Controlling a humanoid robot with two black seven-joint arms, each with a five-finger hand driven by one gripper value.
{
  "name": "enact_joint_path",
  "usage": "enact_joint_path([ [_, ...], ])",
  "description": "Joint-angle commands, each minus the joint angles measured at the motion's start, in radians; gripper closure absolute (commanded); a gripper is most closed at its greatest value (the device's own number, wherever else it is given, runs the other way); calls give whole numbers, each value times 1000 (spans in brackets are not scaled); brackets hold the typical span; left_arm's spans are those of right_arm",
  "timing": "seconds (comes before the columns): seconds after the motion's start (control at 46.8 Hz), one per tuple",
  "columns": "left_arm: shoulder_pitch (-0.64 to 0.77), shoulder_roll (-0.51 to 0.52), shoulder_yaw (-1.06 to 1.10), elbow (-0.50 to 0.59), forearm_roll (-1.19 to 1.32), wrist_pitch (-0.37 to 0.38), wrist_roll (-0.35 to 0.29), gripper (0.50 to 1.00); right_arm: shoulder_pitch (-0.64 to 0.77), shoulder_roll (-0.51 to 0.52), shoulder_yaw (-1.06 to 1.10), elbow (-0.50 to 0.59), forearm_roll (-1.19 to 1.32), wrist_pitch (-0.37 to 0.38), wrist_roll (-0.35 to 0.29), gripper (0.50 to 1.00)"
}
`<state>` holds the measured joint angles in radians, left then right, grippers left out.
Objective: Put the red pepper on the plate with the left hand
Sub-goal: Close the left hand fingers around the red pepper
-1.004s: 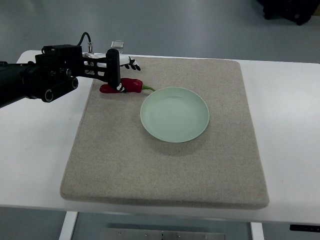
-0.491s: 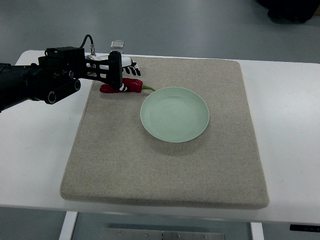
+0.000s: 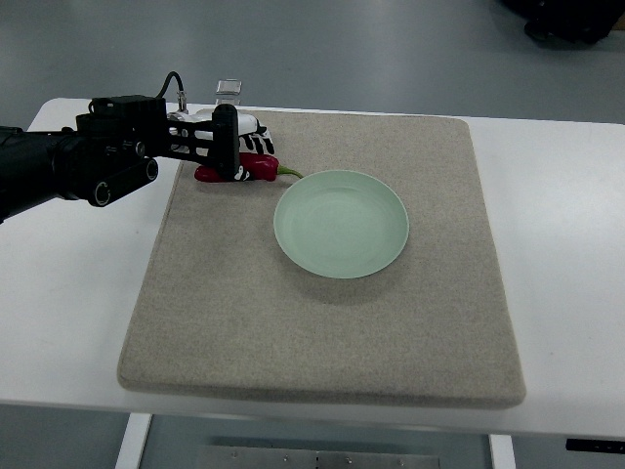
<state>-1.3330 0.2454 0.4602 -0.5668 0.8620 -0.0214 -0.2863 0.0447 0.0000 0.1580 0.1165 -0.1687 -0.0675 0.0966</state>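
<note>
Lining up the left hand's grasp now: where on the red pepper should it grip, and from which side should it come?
Grip the red pepper across its thick red body, from the left side at a low slant. It lies flat on the mat, its long axis running left-right, with its thin green stem pointing toward the plate; the stem looks too slim to hold. The left hand is already over the body.

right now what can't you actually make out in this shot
- Top view: whether the left hand has actually closed on the red pepper; the hand's own body covers the pepper's middle.
- Top view: the small clear object at the table's far edge is too small to identify.
- Top view: dark equipment at the top right is cut off by the frame.
- The right arm is out of frame.
</note>
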Motion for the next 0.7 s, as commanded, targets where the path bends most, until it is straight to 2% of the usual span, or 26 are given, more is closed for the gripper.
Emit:
enact_joint_path([
  [0.0, 0, 0, 0, 1, 0, -2, 1, 827, 0, 0, 0, 0, 0, 0, 0, 568],
  [0.256, 1, -3, 0, -1, 2, -2, 1, 840, 0, 0, 0, 0, 0, 0, 0, 568],
  [0.363, 0, -5, 2, 1, 2, -2, 1, 885, 0, 0, 0, 0, 0, 0, 0, 568],
  [0.449, 0, -5, 3, -1, 2, -2, 1, 945, 0, 0, 0, 0, 0, 0, 0, 568],
  [0.577, 0, -5, 2, 1, 2, -2, 1, 954, 0, 0, 0, 0, 0, 0, 0, 568],
  [0.684, 0, -3, 2, 1, 2, -2, 1, 997, 0, 0, 0, 0, 0, 0, 0, 568],
])
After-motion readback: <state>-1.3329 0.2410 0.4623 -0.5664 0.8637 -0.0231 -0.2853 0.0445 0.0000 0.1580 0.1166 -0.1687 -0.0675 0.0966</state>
